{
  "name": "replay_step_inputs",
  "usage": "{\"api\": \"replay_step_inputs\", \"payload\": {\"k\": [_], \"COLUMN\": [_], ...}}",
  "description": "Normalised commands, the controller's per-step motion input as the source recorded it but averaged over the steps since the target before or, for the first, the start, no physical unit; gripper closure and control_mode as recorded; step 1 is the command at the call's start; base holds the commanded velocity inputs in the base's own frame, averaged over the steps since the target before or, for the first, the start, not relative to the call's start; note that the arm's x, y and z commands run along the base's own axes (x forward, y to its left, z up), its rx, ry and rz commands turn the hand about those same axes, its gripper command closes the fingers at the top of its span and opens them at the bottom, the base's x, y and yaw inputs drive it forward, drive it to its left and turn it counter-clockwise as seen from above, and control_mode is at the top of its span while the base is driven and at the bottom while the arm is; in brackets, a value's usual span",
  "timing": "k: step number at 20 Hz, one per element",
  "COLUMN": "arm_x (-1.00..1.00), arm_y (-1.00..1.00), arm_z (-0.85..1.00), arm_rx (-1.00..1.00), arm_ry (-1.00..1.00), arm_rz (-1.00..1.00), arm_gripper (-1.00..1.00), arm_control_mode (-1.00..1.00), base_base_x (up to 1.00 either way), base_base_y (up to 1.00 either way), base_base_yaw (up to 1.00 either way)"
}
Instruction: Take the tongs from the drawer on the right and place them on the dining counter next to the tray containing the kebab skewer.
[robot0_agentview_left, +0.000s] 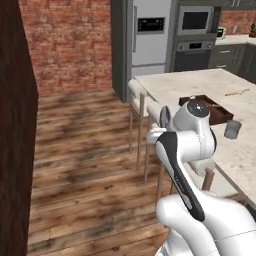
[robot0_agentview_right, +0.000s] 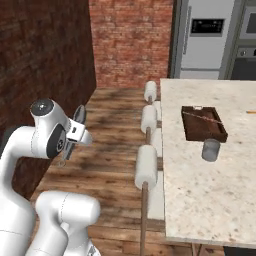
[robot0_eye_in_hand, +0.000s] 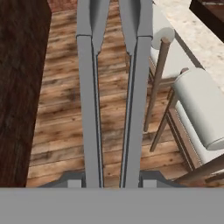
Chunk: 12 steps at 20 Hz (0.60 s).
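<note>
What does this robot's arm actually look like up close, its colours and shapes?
The arm is made of smooth, rounded, glossy white shells, like fat tubes joined by bulging elbows. Dark charcoal bands and a long black strip mark the joints, and one joint ends in a round grey cap. No loose cables show. At its end sits a small gripper with two small dark fingers.

tongs (robot0_eye_in_hand: 114, 109) in hand (robot0_eye_in_hand: 112, 180), stools (robot0_eye_in_hand: 199, 111) beyond
</note>
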Motion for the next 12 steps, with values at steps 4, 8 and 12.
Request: {"api": "replay_step_inputs", "payload": {"k": [4,8,12], "arm_x": [0.0,0.0,0.0], "arm_y": [0.0,0.0,0.0], "arm_z": [0.0,0.0,0.0], "arm_rx": [0.0,0.0,0.0], "arm_ry": [0.0,0.0,0.0], "arm_rz": [0.0,0.0,0.0], "arm_gripper": [1.0,1.0,1.0], "arm_control_mode": [1.0,1.0,1.0], "base_base_x": [0.41,0.55,0.62], "base_base_y": [0.58,0.64,0.63], "base_base_yaw": [-0.43,-0.45,-0.45]}}
